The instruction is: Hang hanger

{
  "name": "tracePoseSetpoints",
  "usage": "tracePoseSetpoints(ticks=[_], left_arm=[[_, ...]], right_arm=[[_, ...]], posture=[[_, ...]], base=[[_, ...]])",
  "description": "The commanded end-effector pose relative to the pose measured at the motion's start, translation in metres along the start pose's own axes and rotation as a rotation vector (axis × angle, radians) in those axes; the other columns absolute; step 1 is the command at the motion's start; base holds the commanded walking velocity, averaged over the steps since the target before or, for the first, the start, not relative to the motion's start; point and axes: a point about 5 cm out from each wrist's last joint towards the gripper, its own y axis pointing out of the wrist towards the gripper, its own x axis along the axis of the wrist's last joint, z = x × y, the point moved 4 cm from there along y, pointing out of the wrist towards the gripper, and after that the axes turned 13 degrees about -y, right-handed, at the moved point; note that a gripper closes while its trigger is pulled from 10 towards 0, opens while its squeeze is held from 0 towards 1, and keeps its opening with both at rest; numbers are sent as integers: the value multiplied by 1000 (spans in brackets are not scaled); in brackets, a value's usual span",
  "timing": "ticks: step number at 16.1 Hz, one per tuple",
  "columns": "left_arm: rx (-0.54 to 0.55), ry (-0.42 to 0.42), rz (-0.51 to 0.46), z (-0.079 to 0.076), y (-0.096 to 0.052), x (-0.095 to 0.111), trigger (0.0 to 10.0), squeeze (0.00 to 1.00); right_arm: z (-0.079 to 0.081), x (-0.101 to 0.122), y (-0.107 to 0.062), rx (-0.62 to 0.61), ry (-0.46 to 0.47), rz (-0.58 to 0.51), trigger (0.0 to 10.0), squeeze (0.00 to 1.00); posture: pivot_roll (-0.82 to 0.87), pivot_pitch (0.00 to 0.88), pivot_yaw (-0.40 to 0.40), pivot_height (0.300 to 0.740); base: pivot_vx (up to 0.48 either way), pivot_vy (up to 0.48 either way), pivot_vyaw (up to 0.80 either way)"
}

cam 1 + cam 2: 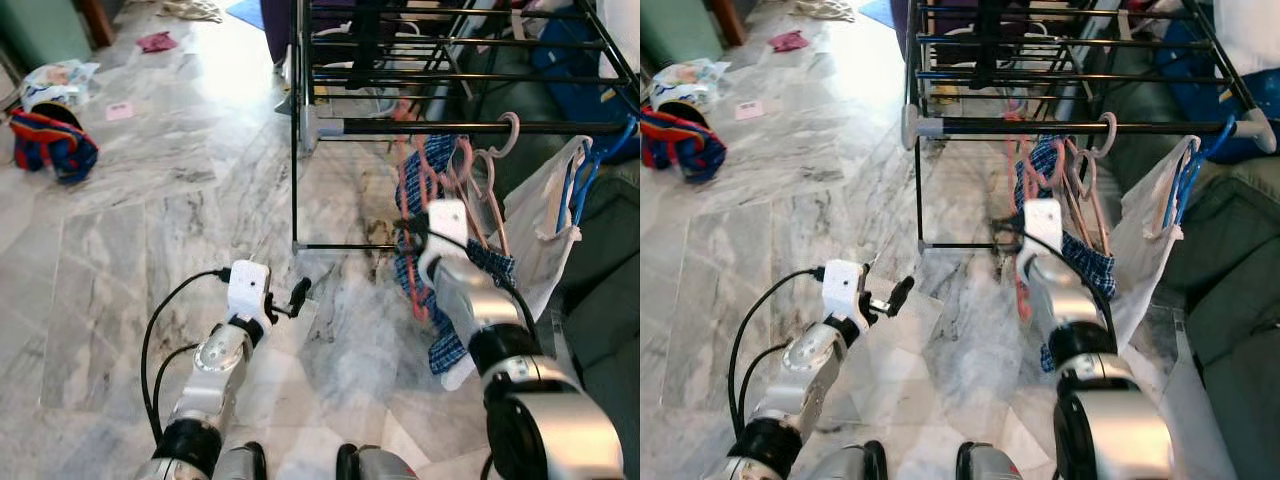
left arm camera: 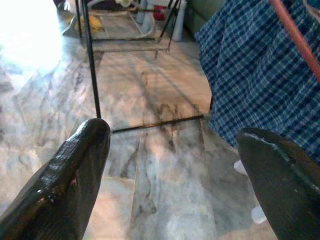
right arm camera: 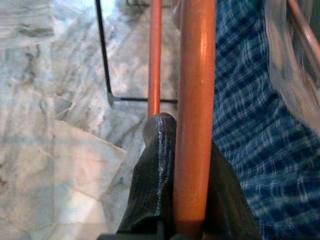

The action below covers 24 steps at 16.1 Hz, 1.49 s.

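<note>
The right gripper, clenched on an orange hanger right of centre, lifts it toward the drying rack. Its hook could snag the checked cloth or neighbouring hangers. The left gripper hangs released, lower left.

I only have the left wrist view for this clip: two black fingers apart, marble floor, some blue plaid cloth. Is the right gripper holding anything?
Observer: Yes, the right gripper is shut on an orange hanger.
Operator: Where is that relative to the rack?
Observer: Just below the front rail of the drying rack, beside the blue plaid garment hanging there.
Operator: Anything else on that rail?
Observer: A white garment on a blue hanger, to the right of the plaid garment.
</note>
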Motion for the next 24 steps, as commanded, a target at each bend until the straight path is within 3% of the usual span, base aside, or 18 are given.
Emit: tracePoseSetpoints(ticks=[1, 7, 11, 16, 24], left_arm=[[18, 8, 8, 2, -3, -2, 10000, 0], [42, 15, 15, 9, -11, -4, 10000, 0], [55, 19, 25, 11, -16, -7, 10000, 0], [84, 13, 21, 15, -21, -7, 10000, 0], [109, 15, 32, 17, -25, -8, 10000, 0]], right_arm=[[4, 3, 1, 14, -12, -5, 10000, 0], [18, 18, 6, 101, -29, -1, 10000, 0], [11, 38, 8, 95, -27, -30, 10000, 0], [15, 54, 9, 110, -43, -54, 10000, 0], [35, 38, 9, 155, -39, 10, 10000, 0]], posture=[[19, 231, -67, 740], [47, 258, -71, 740], [64, 266, -78, 740], [89, 270, -95, 740], [116, 285, -110, 740]], base=[[0, 0, 0], [0, 0, 0], [0, 0, 0], [0, 0, 0], [0, 0, 0]])
